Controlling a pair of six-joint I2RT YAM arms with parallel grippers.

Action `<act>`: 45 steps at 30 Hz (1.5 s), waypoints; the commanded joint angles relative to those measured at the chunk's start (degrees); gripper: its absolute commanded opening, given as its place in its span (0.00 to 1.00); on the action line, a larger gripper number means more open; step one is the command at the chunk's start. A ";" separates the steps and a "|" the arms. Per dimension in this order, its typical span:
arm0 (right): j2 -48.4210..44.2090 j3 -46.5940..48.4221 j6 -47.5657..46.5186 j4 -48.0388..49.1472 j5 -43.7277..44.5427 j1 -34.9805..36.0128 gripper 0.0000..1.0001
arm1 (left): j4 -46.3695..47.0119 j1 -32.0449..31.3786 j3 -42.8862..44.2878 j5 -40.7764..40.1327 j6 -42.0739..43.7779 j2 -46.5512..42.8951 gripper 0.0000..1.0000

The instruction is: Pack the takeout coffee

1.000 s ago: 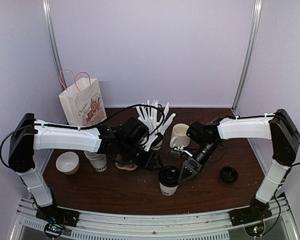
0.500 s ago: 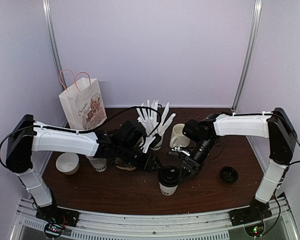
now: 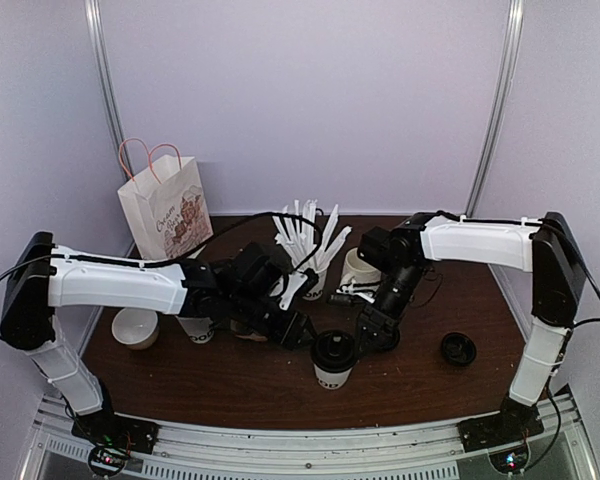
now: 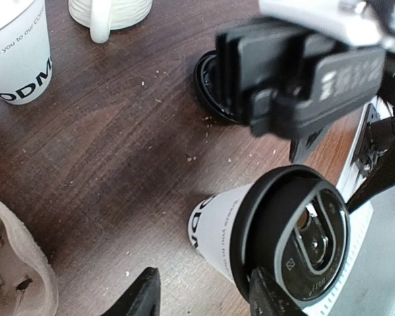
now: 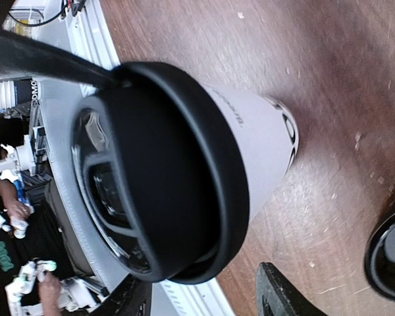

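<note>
A white paper cup with a black lid (image 3: 332,358) stands at the front middle of the table. My left gripper (image 3: 296,334) is open just left of it. In the left wrist view (image 4: 204,299) its right finger (image 4: 270,297) is at the lid's rim (image 4: 296,237). My right gripper (image 3: 371,331) is open just right of the cup. The right wrist view shows the lid (image 5: 158,164) large between its fingers (image 5: 283,293). A second white cup (image 3: 195,325) with no lid stands behind my left arm, partly hidden. A loose black lid (image 3: 458,348) lies at the right.
A paper bag (image 3: 166,205) stands back left. A cup of white sticks (image 3: 310,250) and a cream mug (image 3: 358,268) stand mid-back. A white bowl (image 3: 133,327) sits at the left. A cardboard carrier (image 4: 13,263) lies under my left wrist.
Both grippers are still close to the lidded cup, one on each side. The cup has shifted slightly to the left.
</note>
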 commanded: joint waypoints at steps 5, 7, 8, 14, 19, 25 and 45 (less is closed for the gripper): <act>-5.88 5.61 -7.47 -3.86 0.97 -0.77 0.60 | 1.20 -1.30 2.43 -2.36 6.62 -5.17 0.56; -7.02 7.09 -9.85 -5.65 2.19 -0.89 0.60 | 1.45 -1.29 2.47 -3.53 7.82 -6.83 0.58; -7.58 7.85 -10.91 -6.20 3.26 -0.89 0.60 | 1.36 -1.24 2.41 -4.49 8.53 -7.61 0.59; -9.96 9.03 -13.80 -4.20 11.07 -0.83 0.62 | 0.39 -1.25 1.88 -10.58 11.62 -11.16 0.62; -12.35 7.43 -16.45 -0.18 15.76 -0.28 0.68 | 0.91 -1.23 0.61 -17.06 12.39 -14.46 0.64; -12.60 7.41 -19.48 -0.09 17.27 3.84 0.85 | 0.88 -1.20 -0.35 -23.19 12.87 -16.64 0.67; -11.37 3.85 -24.82 2.60 27.35 12.73 0.99 | 1.43 0.55 -2.50 -26.23 10.98 -16.92 0.72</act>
